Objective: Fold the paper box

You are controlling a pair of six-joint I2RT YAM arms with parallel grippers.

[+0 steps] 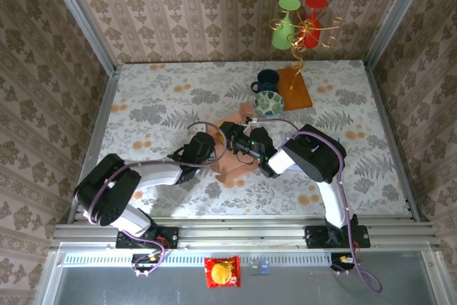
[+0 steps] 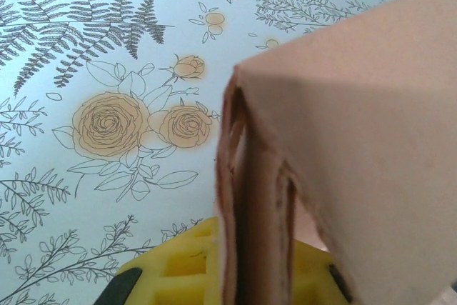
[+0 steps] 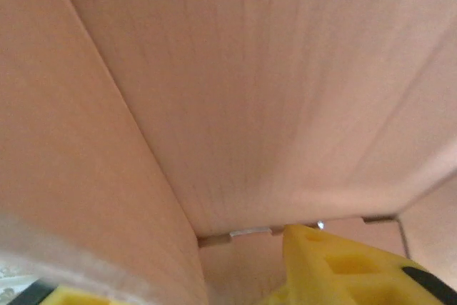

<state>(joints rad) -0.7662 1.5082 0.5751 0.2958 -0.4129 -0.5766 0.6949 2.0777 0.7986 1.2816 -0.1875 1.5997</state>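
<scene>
- The paper box (image 1: 233, 171) sits in the middle of the floral surface (image 1: 157, 105), dead centre of the overhead view, with both arms crowded over it.
- The left tool (image 1: 213, 148) is clamped tight on a doubled-over side wall. In its wrist view the folded edge stands upright in the lower middle of the frame, right in front of the yellow pad (image 2: 175, 276).
- The right tool (image 1: 232, 137) is down inside the box. Its yellow fingers (image 3: 343, 269) stand apart on either side of a wall at the lower left of that view, and they look spread, not squeezing anything.
- My guess at the step: tucking a side wall over so its tabs catch the slots along the floor crease.
- To do it well, I'd use the left pinch as the anchor and leave it put, so the layers don't spring apart.
- The right one should press flat along the crease, not poke at one spot, since thin card dents easily.
- Push slowly toward the corner, otherwise the whole box could skid across the surface.
</scene>
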